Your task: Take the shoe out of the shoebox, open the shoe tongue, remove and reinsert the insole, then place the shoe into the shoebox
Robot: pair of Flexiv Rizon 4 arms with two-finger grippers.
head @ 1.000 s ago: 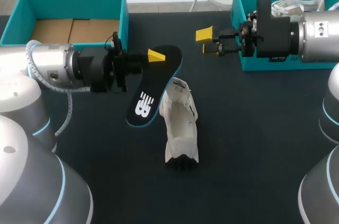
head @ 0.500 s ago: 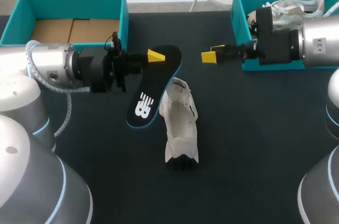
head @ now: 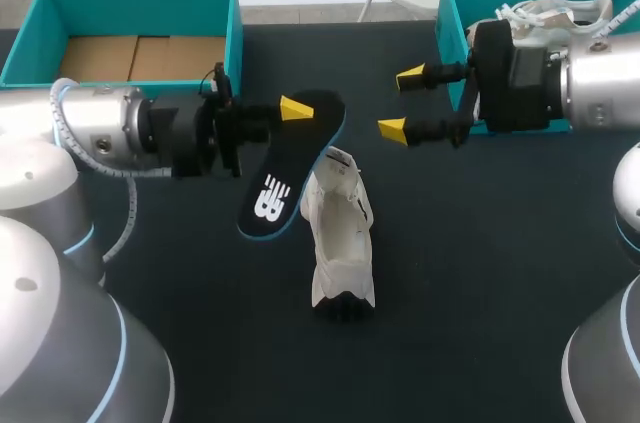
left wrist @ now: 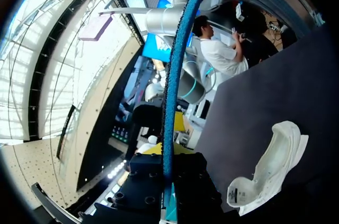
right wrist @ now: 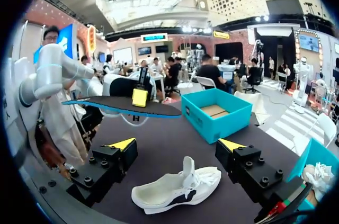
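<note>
A white shoe (head: 338, 233) stands upright on the dark table, and shows under my right gripper (right wrist: 177, 144) as well (right wrist: 177, 187). My left gripper (head: 285, 111) is shut on the toe end of a black insole (head: 290, 168) with a blue rim, held above the table left of the shoe. In the left wrist view the insole (left wrist: 174, 75) shows edge-on between the fingers of that gripper (left wrist: 168, 152), with the shoe (left wrist: 270, 166) off to one side. My right gripper (head: 402, 103) hangs open and holds nothing, right of the insole's toe end and beyond the shoe.
An open teal shoebox (head: 232, 33) with a cardboard floor stands at the back left. A second teal box (head: 447, 13) at the back right holds another white shoe (head: 550, 8), behind my right wrist.
My right wrist has turned, so its open fingers now stand one above the other in the head view. The left arm, insole and shoe have kept still.
</note>
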